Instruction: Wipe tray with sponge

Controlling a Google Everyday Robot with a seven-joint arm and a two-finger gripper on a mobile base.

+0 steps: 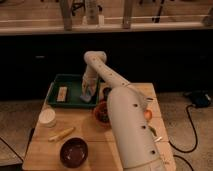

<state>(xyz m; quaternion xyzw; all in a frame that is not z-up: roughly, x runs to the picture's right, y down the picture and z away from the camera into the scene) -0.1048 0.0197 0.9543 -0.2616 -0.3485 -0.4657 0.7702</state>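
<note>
While pincer (pixel 88 93) hangs inside it, dark green shallow tray (pixel 73 86), raised rims

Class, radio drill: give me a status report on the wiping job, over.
Gripper down inside tray, right half as seen. Sponge at gripper tip, on tray floor. Tan block lies in tray's left half, possibly in the way.

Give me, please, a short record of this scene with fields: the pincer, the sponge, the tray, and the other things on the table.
pincer: lowered into the right part of the tray
tray: dark green, at the far left of the wooden table
sponge: light blue, inside the tray, just below the pincer
tan block: lying in the left part of the tray
white round container: on the table, in front of the tray
brown bowl: near the front edge of the table
</note>
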